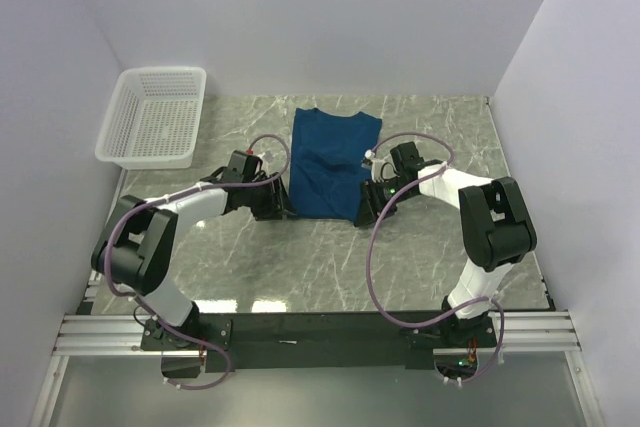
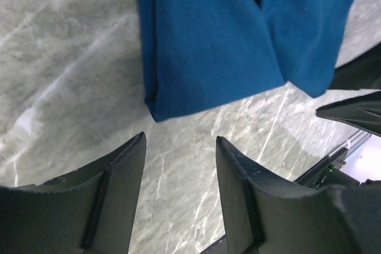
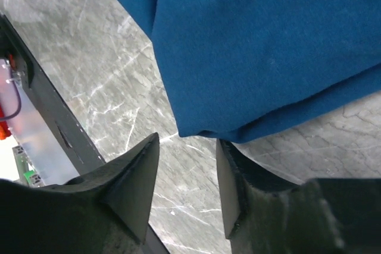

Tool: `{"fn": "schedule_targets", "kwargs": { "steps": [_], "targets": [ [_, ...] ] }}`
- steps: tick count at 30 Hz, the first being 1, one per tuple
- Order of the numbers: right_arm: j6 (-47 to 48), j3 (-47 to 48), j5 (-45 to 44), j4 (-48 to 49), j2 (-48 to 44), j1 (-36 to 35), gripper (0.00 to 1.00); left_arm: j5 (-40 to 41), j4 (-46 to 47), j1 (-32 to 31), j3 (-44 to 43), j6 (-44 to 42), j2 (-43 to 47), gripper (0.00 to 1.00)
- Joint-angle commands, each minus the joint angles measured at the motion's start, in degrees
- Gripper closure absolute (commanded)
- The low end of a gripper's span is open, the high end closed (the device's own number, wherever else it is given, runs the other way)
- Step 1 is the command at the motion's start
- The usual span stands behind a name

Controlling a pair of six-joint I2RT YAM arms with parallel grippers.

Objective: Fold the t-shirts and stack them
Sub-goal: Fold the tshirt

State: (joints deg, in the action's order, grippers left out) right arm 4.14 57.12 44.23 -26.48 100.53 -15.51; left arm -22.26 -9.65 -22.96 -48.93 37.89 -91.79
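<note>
**T-shirt**: one, dark blue, cloth. It lies flat on the marble-patterned table, at the middle and toward the far side. It is folded lengthwise into a narrow panel that runs from near to far. Overlapping layers show along its near edge in both wrist views.

**Left gripper**: low over the table at the shirt's near-left corner. The left wrist view shows its fingers standing apart with bare marble between them. The shirt corner lies just beyond the tips and is not gripped. The gripper is about half spread and holds nothing.

**Right gripper**: low at the shirt's near-right corner, opposite the left one. Its fingers are parted with tabletop showing in the gap. The shirt's folded edge sits right at the fingertips. Whether one tip touches the cloth cannot be told. Nothing is clamped.

**Basket**: white plastic mesh, at the far-left corner of the table, well apart from the shirt.
</note>
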Motion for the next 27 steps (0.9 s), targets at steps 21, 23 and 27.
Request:
{"fn": "schedule_targets", "kwargs": {
  "steps": [21,23,27],
  "targets": [
    [1.2,3.0,3.6,-1.9,-0.4,3.5,1.00,-0.9,0.7,-1.1,-7.2,-1.9,-7.8,0.96],
    [2.6,2.6,3.3,-3.6,-1.5,5.1,1.00,-0.6,-0.5,-1.1,-6.2,-2.6,-5.7,0.99],
    [5.9,2.1,3.3,-6.7,-2.0,8.7,1.00,-0.9,-2.0,-1.1,-4.1,-3.8,-2.6,0.99]
  ]
}}
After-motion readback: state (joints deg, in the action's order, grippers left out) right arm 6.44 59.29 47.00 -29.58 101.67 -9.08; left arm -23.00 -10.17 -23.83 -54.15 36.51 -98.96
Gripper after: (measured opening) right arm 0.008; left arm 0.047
